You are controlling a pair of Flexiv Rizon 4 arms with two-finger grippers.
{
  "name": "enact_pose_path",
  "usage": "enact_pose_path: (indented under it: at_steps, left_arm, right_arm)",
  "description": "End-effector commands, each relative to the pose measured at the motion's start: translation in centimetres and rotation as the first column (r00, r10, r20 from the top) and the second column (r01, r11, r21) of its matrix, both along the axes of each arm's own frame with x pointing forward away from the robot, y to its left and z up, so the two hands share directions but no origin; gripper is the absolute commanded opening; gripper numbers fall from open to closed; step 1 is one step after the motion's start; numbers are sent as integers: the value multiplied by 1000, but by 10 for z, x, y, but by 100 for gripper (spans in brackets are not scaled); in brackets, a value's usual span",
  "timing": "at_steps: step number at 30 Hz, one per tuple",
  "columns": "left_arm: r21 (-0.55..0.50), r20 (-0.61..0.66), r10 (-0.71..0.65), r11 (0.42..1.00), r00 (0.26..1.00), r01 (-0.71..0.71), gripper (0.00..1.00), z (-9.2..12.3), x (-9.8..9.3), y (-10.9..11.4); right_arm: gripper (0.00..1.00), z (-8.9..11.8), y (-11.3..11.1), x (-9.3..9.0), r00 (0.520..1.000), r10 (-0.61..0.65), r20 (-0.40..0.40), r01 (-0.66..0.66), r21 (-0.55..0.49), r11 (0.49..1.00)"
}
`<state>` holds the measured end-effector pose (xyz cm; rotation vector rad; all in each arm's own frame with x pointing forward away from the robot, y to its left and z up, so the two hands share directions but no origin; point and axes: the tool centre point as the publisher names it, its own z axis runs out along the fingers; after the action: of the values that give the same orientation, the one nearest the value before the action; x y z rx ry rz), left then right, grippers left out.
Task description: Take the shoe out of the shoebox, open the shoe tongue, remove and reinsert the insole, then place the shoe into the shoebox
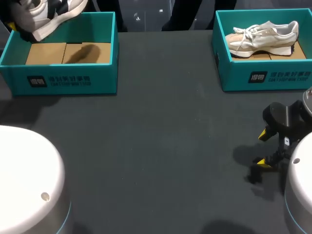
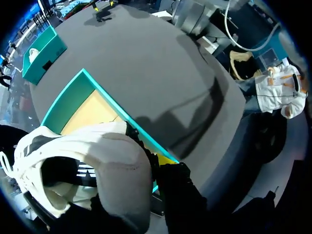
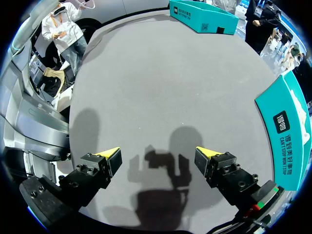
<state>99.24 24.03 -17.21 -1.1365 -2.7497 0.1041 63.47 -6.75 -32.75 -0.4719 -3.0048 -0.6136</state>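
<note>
A white and grey shoe with black stripes (image 1: 51, 13) hangs tilted above the far-left corner of the left teal shoebox (image 1: 68, 80). In the left wrist view my left gripper (image 2: 152, 163) is shut on the heel of that shoe (image 2: 92, 170), with one yellow fingertip (image 2: 165, 159) showing beside it and the box's cardboard floor (image 2: 90, 114) below. My right gripper (image 1: 264, 148) hovers low over the bare table at the near right. It stands open, with nothing between its fingers (image 3: 109, 158).
A second teal shoebox (image 1: 265, 75) at the far right holds a white and beige shoe (image 1: 263, 36). The dark grey table (image 1: 161, 146) stretches between the boxes. White arm bases (image 1: 24, 180) stand at both near corners.
</note>
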Motion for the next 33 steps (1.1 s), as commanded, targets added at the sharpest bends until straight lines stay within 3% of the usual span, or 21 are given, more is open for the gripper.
enact_pose_path:
  at_steps: [1, 5, 7, 9, 21, 33]
  left_arm:
    - [-31, -35, -121, 992, 992, 120, 0, 1, 3, 7]
    - [15, -61, -335, 942, 940, 336, 0, -5, 16, 21]
    - [81, -51, -378, 921, 924, 381, 0, -9, 24, 28]
    - [121, -60, -531, 837, 845, 534, 0, -12, 28, 36]
    - [121, -60, -531, 837, 845, 534, 0, -12, 28, 36]
    - [183, -60, -649, 740, 758, 648, 0, -39, 61, 53]
  right_arm:
    - [100, 1, 0, -2, 1000, -1, 3, 2, -2, 1000]
    - [100, 1, 0, -2, 1000, -1, 3, 2, -2, 1000]
    - [100, 1, 0, -2, 1000, -1, 3, 2, -2, 1000]
    - [100, 1, 0, -2, 1000, -1, 3, 2, -2, 1000]
    - [100, 1, 0, -2, 1000, -1, 3, 2, -2, 1000]
    - [100, 1, 0, -2, 1000, -1, 3, 2, -2, 1000]
